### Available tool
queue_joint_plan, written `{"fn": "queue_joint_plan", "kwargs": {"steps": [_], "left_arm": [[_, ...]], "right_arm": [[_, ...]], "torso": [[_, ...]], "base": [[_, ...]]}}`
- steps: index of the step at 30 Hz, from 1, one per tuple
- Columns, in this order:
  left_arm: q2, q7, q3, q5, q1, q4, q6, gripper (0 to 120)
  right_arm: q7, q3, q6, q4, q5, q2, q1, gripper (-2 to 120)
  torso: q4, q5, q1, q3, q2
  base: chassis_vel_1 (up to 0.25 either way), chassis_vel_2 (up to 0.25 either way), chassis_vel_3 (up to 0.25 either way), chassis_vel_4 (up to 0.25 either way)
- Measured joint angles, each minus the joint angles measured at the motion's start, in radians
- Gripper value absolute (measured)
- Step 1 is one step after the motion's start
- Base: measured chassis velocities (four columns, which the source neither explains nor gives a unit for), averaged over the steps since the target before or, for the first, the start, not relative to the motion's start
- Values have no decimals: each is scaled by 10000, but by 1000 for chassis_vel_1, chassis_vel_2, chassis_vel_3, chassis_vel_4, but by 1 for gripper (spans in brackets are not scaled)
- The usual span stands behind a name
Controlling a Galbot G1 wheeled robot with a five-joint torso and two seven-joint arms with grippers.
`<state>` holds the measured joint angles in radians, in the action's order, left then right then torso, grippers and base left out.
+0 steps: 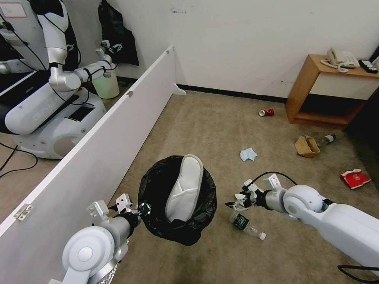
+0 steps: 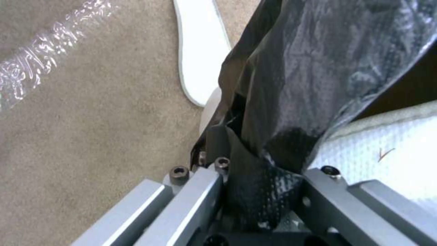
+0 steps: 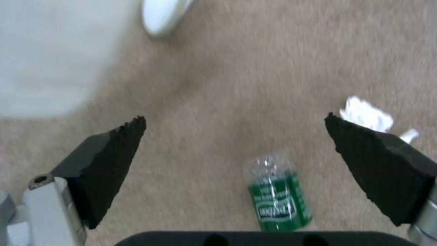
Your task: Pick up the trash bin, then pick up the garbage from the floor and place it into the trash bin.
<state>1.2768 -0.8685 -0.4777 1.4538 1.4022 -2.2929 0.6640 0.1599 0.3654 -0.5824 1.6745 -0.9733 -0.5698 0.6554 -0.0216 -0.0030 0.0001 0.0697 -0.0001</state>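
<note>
The floor [image 1: 205, 118] is a big tan carpet, and garbage is lying all over it. A long white board [image 1: 98, 142] is standing along the left side.

The trash bin [image 1: 177, 197] is hanging up off the floor, out in front of the robot and a bit to the left. Its black bag is folded over the rim. A white slipper [image 1: 185, 189] is sticking up out of it. The left gripper [image 1: 136, 208] is holding the bin by the near left edge, and its fingers [image 2: 191, 201] are squeezed tight on the black bag and rim.

The right gripper [image 1: 236, 204] is hanging low over the floor, just right of the bin. Its fingers [image 3: 107, 164] are spread wide apart with nothing in them.

A clear plastic bottle [image 1: 246, 225] with a green label is lying on its side just under and a little nearer than the right gripper. Its long way is running from the gripper toward the robot's right, with the white cap at the far end. In the right wrist view the bottle [image 3: 278, 194] is sitting between the two fingers, closer to one side. The right arm is the nearer one by far. It looks like the fingers need to drop down and close across the bottle's thin middle.

A small white tissue [image 3: 366, 114] is lying just beside the bottle.
</note>
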Motion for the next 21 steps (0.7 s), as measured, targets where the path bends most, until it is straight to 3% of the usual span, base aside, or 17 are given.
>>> {"fn": "queue_joint_plan", "kwargs": {"steps": [21], "left_arm": [[-81, 47, -71, -10, -149, 85, -11, 0]], "right_arm": [[357, 682, 173, -980, 646, -317, 1, 100]], "torso": [[1, 0, 0, 0, 0]], "base": [[0, 0, 0, 0]]}}
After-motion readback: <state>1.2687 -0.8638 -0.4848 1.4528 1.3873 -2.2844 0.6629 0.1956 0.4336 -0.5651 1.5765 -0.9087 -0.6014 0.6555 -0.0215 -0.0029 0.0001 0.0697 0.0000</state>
